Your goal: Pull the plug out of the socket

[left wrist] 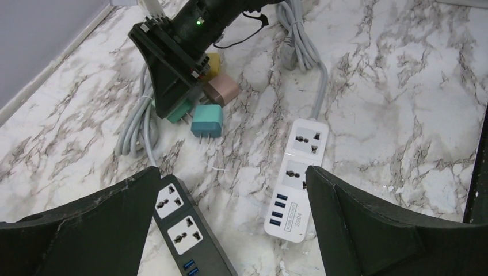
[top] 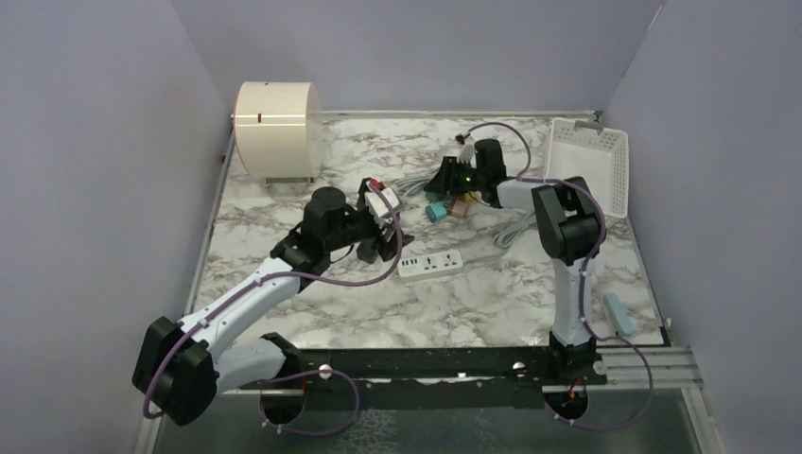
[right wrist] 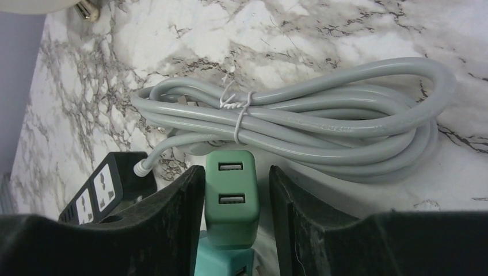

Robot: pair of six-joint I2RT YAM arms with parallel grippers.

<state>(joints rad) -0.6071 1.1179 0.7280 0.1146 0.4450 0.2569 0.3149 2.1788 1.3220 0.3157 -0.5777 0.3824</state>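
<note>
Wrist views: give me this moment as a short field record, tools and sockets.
Right tool: open, straddling green adapter, gap on one side
Left tool: open, empty, above the table
White power strip: both sockets empty
Black power strip: visible sockets empty
Grey cable: coiled, tied, behind the adapter

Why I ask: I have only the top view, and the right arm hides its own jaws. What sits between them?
Observer: A green plug with two USB ports. The right jaws flank it closely, but I can't tell whether they pinch it.
Operator: What is under the left jaws?
Observer: A black strip. The left jaws are spread wide above it.
Operator: Is anything plugged into it?
Observer: No, both of its sockets that show are empty, and so are the two on the white strip.
</note>
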